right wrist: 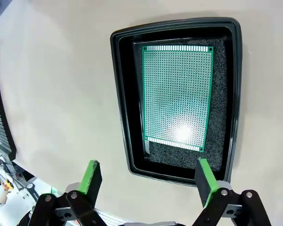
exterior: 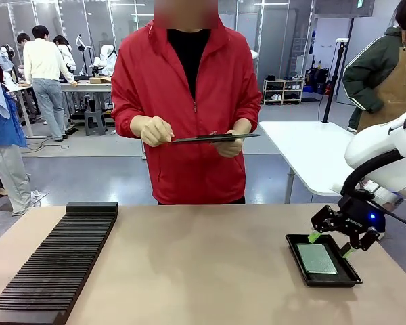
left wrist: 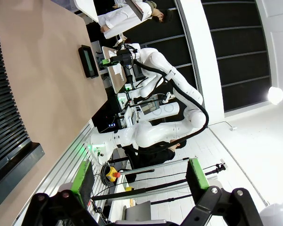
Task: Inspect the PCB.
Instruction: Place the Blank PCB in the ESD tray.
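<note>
While the right gripper point(exterior: 330, 242) hovers with its jaws spread wide and empty above the near-right table point(exterior: 203, 271), the PCB point(exterior: 317, 258) lies flat inside the black tray point(exterior: 298, 261) just below it. In the right wrist view the PCB's point(right wrist: 178, 96) long axis runs from 12 to 6 o'clock. The left gripper point(left wrist: 139, 181) also stands open, holding nothing. Across the table, a person holds a dark tablet point(exterior: 213, 138).

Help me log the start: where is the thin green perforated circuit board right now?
The green circuit board lies flat in the shallow black tray on the table's right side, just below the open right gripper.
</note>
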